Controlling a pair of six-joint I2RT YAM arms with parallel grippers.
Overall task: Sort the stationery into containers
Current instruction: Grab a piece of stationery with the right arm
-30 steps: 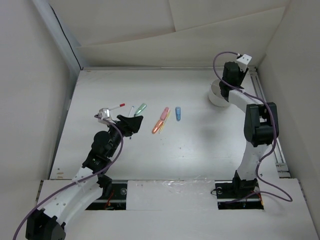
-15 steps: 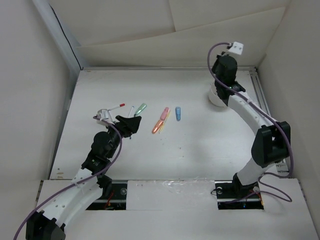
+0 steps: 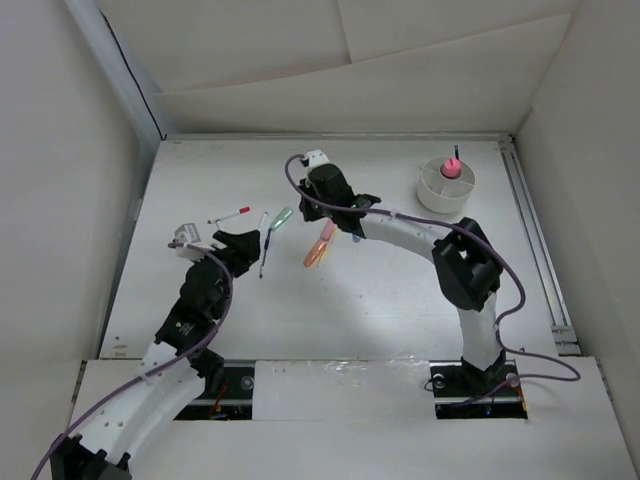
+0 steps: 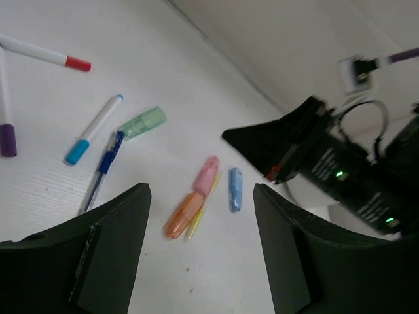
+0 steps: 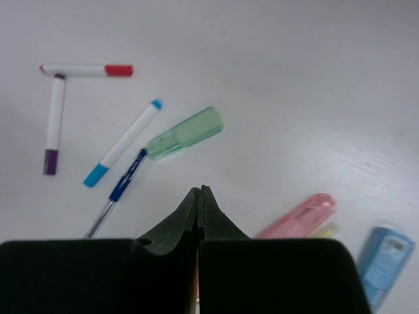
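The white cup (image 3: 440,195) at the back right holds a pink-capped item (image 3: 452,168). On the table lie a white pen with a red tip (image 3: 230,214), a green marker (image 3: 283,216), a dark blue pen (image 3: 263,255) and an orange and pink marker (image 3: 318,245). A blue marker (image 5: 386,261) shows in both wrist views. My right gripper (image 3: 303,207) is shut and empty, well above the table between the green marker (image 5: 185,134) and the pink one (image 5: 301,216). My left gripper (image 3: 238,243) is open and empty, left of the dark blue pen.
A white pen with a light blue tip (image 5: 124,142) and one with a purple tip (image 5: 54,124) lie left of the green marker. My right arm (image 3: 400,228) stretches across the table's middle. White walls close in the table (image 3: 400,300).
My right arm swung from over the cup at the back right to the markers at mid-table. The pink-capped item now shows in the cup. My left gripper shifted slightly left.
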